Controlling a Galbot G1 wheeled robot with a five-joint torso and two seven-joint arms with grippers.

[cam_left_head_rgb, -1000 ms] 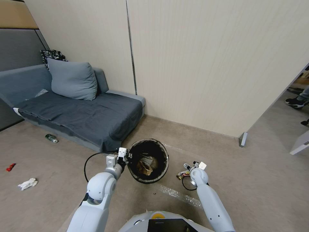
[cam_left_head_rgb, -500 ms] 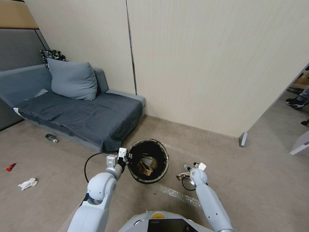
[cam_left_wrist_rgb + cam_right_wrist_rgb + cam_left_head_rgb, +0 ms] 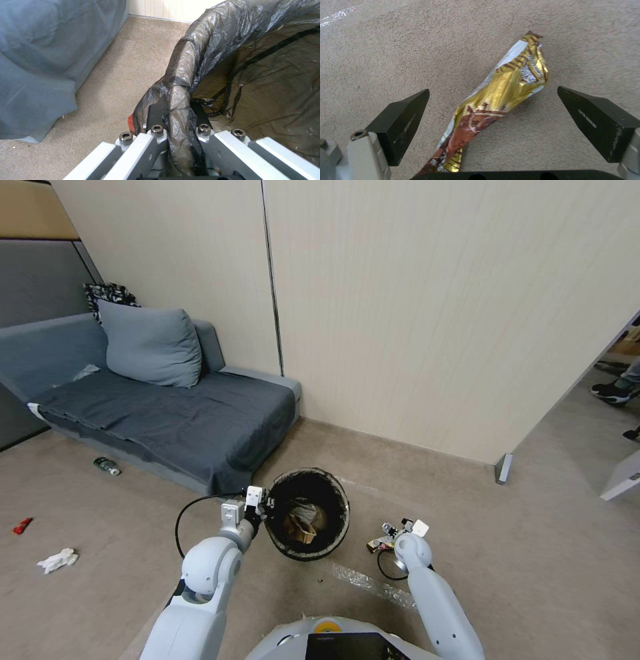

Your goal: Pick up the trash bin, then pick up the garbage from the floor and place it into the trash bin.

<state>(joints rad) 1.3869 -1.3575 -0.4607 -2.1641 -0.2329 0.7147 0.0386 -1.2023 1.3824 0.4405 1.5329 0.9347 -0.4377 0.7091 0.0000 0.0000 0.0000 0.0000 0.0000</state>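
The trash bin [image 3: 335,527], lined with a dark bag, hangs tilted just above the carpet with brown paper scraps and pale pieces inside. My left gripper [image 3: 264,506] is shut on its near rim; in the left wrist view the fingers [image 3: 156,113] pinch the bag-covered rim [image 3: 181,82] from both sides. To the bin's right, my right gripper [image 3: 389,529] is low over the floor and open. In the right wrist view a crumpled yellow-and-brown wrapper [image 3: 506,87], a piece of the garbage, lies on the carpet between the spread fingers [image 3: 403,117]; it shows beside the gripper as a wrapper [image 3: 373,545].
More litter lies far left: a small bottle [image 3: 107,466] by the grey sofa [image 3: 167,420], a red wrapper [image 3: 22,525] and a white tissue [image 3: 58,559]. Clear film [image 3: 370,583] lies near my base. The wall [image 3: 433,347] stands close behind, with a metal post [image 3: 503,468].
My right arm has shifted slightly, rising a little by the yellow wrapper. The left gripper and the bin have not moved.
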